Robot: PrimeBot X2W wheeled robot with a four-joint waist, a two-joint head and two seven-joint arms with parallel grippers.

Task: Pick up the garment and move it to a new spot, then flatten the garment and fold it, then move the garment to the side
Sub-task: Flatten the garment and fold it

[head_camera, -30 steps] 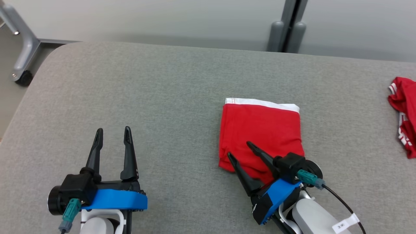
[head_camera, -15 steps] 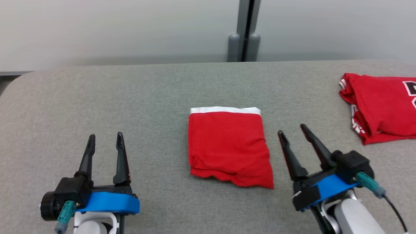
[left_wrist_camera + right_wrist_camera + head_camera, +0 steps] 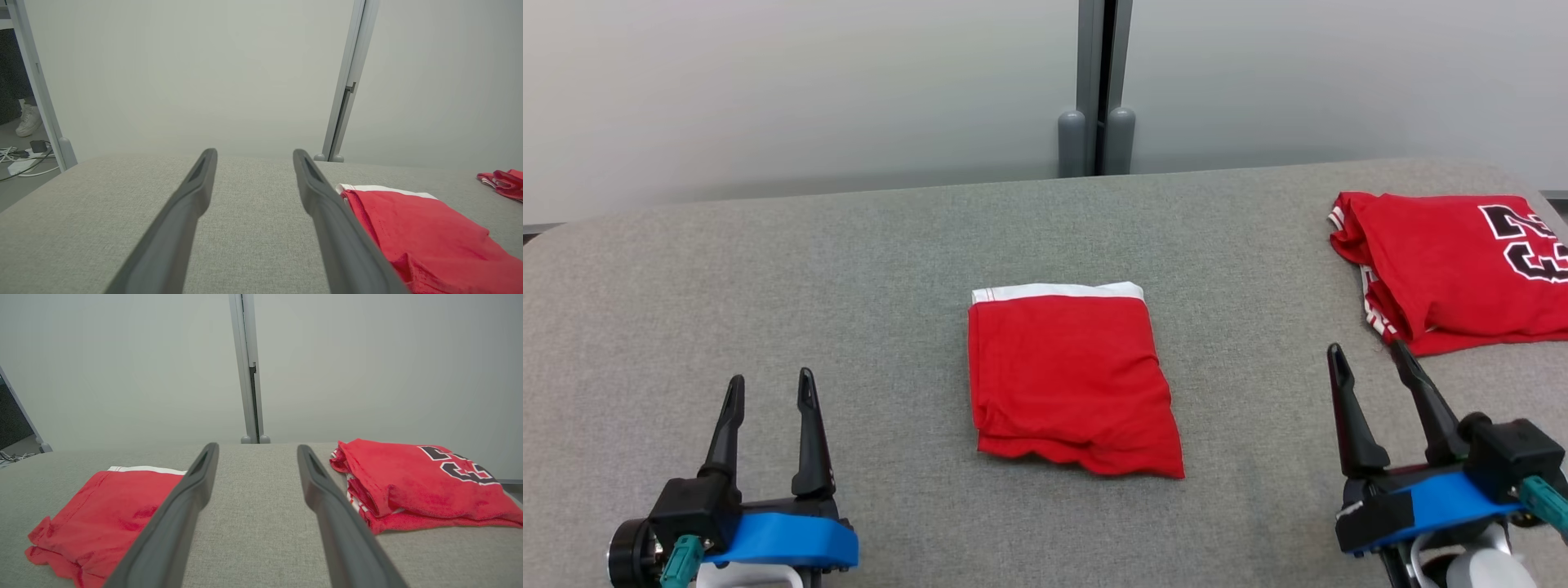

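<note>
Shorts (image 3: 1070, 376), red and folded, lie central on the worktop (image 3: 849, 269), a red jersey (image 3: 1445, 261) by its right edge. Left pincer (image 3: 771, 385) and right pincer (image 3: 1368, 353) hover at the near edge, fingers apart.

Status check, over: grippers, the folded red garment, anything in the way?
Left gripper open, empty. Right gripper open, empty. Folded red garment lies flat between them, unheld. Red numbered jersey far right, just beyond right gripper.

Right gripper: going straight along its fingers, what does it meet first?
Looks free: right gripper points along bare table between folded red garment and red jersey. Jersey's edge lies close beside that line; might brush, depth unclear.
</note>
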